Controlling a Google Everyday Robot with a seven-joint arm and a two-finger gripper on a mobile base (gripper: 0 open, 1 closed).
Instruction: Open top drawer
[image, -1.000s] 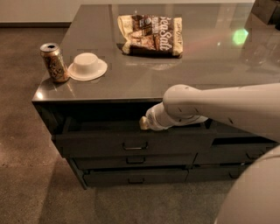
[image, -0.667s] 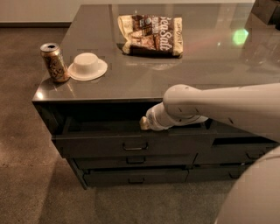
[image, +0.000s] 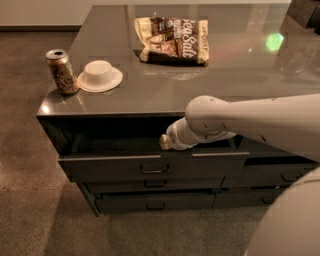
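The top drawer (image: 115, 168) is a wide dark grey front with a small centred pull handle (image: 154, 171). It stands pulled out a little from under the counter, so a dark gap shows behind its upper edge. My gripper (image: 165, 142) sits at the end of the white arm (image: 250, 122), which reaches in from the right. It is just above the drawer front's top edge, over the handle and at the mouth of the gap. Its tip is in view.
Two shallower drawers (image: 155, 184) (image: 156, 203) lie below, and another stack (image: 280, 175) is to the right. On the grey countertop (image: 240, 75) are a can (image: 62, 71), a white bowl (image: 100, 76) and a snack bag (image: 172, 41). Brown floor (image: 30, 200) lies to the left and front.
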